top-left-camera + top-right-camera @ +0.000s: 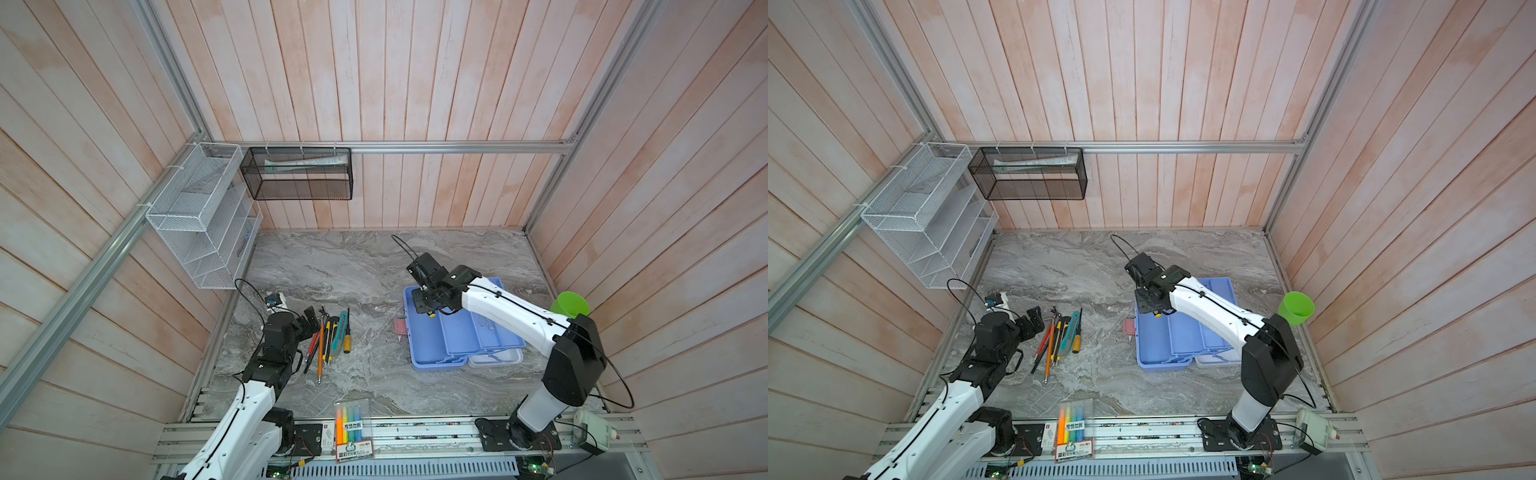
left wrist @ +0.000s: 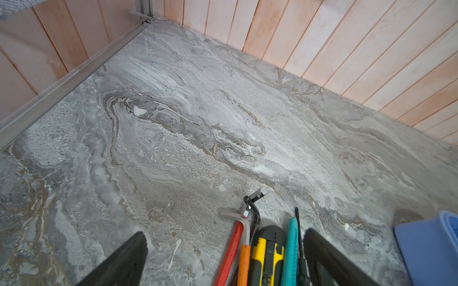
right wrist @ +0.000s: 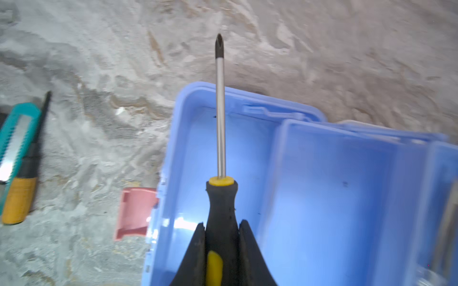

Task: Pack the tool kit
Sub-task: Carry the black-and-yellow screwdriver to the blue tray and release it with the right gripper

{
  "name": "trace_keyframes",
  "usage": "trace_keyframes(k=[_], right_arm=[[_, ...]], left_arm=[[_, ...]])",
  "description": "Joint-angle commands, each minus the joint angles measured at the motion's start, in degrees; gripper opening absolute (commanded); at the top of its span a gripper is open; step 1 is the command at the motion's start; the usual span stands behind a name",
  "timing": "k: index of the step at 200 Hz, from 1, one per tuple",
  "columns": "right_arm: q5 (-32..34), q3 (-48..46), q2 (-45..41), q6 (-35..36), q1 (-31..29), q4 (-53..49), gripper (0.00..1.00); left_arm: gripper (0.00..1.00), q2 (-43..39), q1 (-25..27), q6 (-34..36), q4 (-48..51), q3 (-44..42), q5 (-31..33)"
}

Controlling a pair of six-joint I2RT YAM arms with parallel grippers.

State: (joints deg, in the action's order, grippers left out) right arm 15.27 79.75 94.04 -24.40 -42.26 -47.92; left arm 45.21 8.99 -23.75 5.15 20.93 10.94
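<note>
1. Right fingers (image 3: 251,255): pinching the black-and-yellow handle of a Phillips screwdriver (image 3: 221,205).
2. Light blue case base (image 3: 247,153): lies open on the table (image 2: 173,123), with the screwdriver held over its deep compartment.
3. Left fingers (image 2: 119,262): spread wide, beside the loose tools.
4. Loose tools (image 1: 328,336): utility knives, hex keys and screwdrivers lie side by side on the table, well apart from the case base.

Grey marble tabletop (image 1: 353,266), loose tools (image 1: 329,337), open blue case (image 1: 428,345) well apart, highlighter pack (image 1: 353,424)
</note>
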Motion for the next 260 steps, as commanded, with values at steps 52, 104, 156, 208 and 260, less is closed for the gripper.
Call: trace_keyframes(k=[52, 104, 156, 208, 260], right_arm=[[10.9, -7.1, -12.4, 0.7, 12.7, -5.7, 0.02], [11.6, -12.1, -14.9, 3.0, 22.1, -3.4, 0.02], [11.8, -15.4, -12.7, 5.3, 24.0, -2.2, 0.02], [8.1, -17.3, -13.2, 5.3, 24.1, -1.3, 0.19], [10.2, -13.7, -13.4, 5.7, 23.6, -5.3, 0.36]], left_arm=[[1.0, -0.5, -0.2, 0.0, -0.2, -0.6, -0.3], [1.0, -0.2, -0.3, 0.0, -0.2, -0.4, -0.4], [1.0, -0.1, -0.3, 0.1, -0.2, -0.4, -0.5], [1.0, -0.2, -0.3, 0.1, -0.4, -0.4, -0.5], [1.0, -0.2, -0.3, 0.1, -0.3, -0.4, -0.4]])
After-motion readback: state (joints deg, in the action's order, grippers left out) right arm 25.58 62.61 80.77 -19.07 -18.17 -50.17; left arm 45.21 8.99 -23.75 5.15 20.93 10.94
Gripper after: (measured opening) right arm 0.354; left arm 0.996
